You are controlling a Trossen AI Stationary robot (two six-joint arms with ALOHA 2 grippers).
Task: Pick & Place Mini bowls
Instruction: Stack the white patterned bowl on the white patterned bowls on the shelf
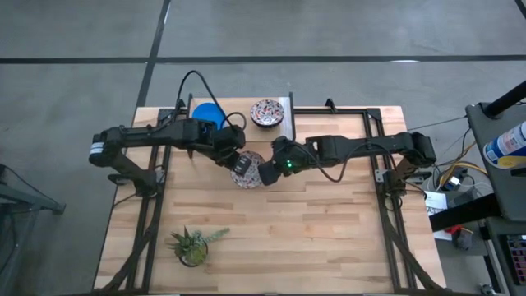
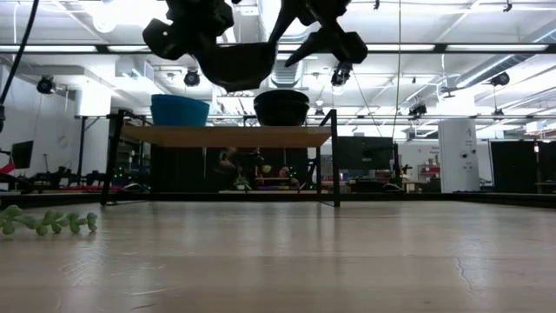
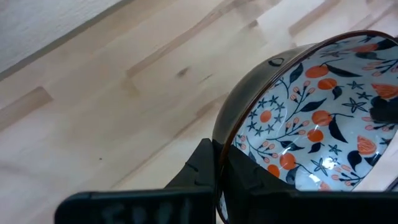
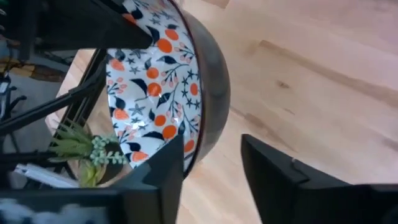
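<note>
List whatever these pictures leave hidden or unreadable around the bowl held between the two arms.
- The patterned bowl, high view: partly covered by the left gripper and right gripper.
- The same bowl, low view: only a dark underside, lifted clear of the table; pattern unseen.
- Blue bowl on the shelf, high view: partly hidden by the left arm and cable; whether bowls are stacked is unclear.

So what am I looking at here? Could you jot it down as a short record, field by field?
held item: patterned bowl, lifted above the table, between both grippers
left gripper: shut on the bowl's rim
right gripper: at the bowl's opposite rim, one finger inside, one outside, not yet closed
shelf: holds a blue bowl and a second patterned bowl
other item: potted plant near the table's front left corner
</note>
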